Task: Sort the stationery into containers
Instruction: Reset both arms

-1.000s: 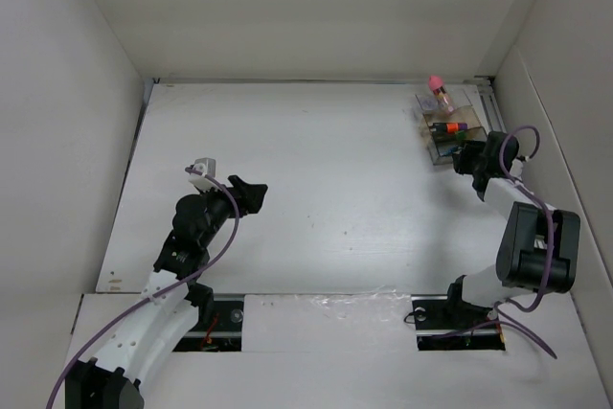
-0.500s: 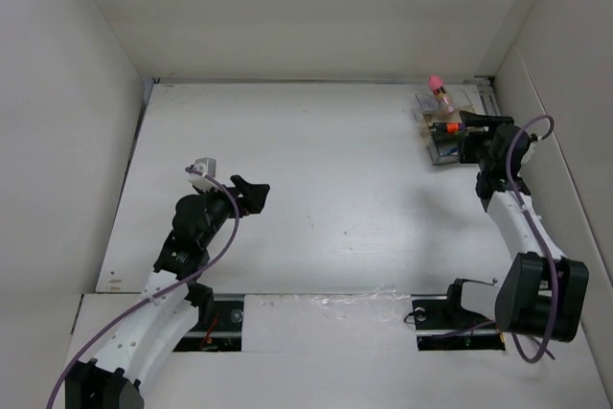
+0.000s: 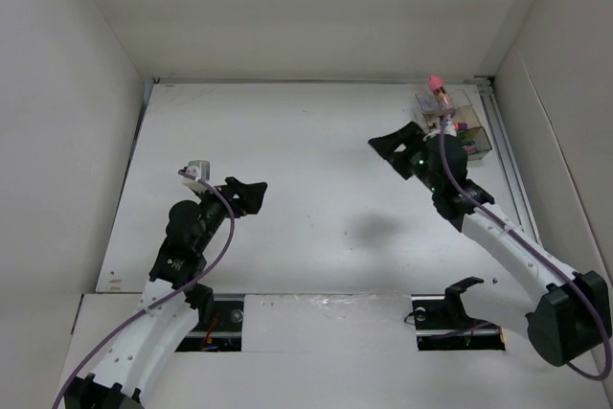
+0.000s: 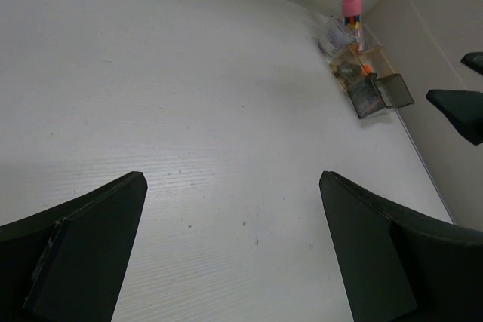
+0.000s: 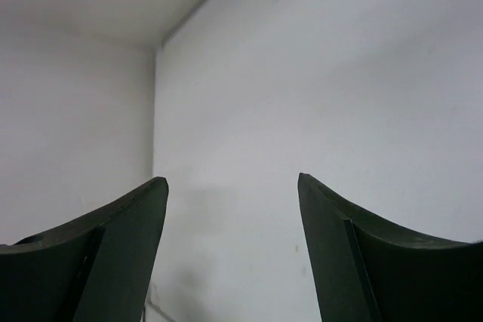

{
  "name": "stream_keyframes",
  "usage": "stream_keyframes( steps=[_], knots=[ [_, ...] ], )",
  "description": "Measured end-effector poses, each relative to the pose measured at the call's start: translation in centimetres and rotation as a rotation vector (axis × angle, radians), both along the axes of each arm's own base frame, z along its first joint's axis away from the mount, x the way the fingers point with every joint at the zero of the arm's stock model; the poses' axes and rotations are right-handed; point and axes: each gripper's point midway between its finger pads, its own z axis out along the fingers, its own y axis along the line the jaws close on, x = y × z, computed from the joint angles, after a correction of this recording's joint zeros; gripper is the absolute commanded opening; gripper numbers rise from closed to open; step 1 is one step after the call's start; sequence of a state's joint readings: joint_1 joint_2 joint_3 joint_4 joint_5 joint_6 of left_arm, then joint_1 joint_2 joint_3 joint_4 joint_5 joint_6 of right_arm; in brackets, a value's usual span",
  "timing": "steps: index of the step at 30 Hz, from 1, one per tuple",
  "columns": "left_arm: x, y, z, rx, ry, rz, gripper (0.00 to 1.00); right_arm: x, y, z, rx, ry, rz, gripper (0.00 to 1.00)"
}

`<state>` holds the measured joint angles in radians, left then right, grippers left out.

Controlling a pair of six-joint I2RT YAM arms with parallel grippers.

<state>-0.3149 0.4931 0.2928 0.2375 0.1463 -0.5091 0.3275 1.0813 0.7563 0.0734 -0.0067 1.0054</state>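
Nearest, at about 7 o'clock on the flat white table [image 3: 316, 122], the left arm rises from its base. The left gripper [image 3: 251, 195] hangs above the surface at roughly 9 o'clock of the table's middle. Its two black jaws stand wide apart with nothing between them, and the left wrist view shows only bare tabletop in the gap.

Farther on, at about 2 o'clock, the right gripper [image 3: 388, 155] hovers clear of the table with its tips towards 9 o'clock. Its jaws are likewise spread wide and empty, and its own camera looks between them at plain pale tabletop. A purple cable [image 3: 450, 174] runs along that arm.

Beyond it, in the far corner at 2 o'clock, sits the small transparent smoky-grey rectangular plastic desk organiser [image 3: 471, 137], close to the right-hand wall and apart from both grippers. A spot of orange [image 4: 367, 69] shows inside it, but what else lies in the compartments is too small to tell.

At the organiser's 11 o'clock end stands the small clear pink-topped jar [image 3: 437, 90], upright. Whether it is inside the organiser or just against it, I cannot tell.
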Motion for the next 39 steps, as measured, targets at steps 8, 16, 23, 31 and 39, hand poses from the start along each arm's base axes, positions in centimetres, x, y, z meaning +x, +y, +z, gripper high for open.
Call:
stream_keyframes(
  steps=[8, 16, 23, 31, 39],
  knots=[
    [-0.3, 0.0, 0.1, -0.022, 0.008, 0.002, 1.0, -7.8, 11.2, -5.0, -0.228, 0.041, 0.394, 0.64],
    [-0.3, 0.7, -0.4, -0.043, 0.047, 0.052, 1.0, -11.6, 15.0, -11.2, -0.422, 0.114, 0.482, 0.64],
    [-0.4, 1.7, -0.1, -0.086, 0.054, 0.118, 1.0, -11.7, 15.0, -13.2, -0.524, 0.126, 0.431, 0.65],
    [-0.5, 1.4, 0.8, -0.117, 0.029, 0.101, 1.0, -11.5, 14.6, -13.2, -0.572, 0.099, 0.37, 0.65],
    [-0.4, 0.6, 1.4, -0.13, 0.001, 0.061, 1.0, -10.6, 13.8, -13.2, -0.598, 0.087, 0.308, 0.66]
  ],
)
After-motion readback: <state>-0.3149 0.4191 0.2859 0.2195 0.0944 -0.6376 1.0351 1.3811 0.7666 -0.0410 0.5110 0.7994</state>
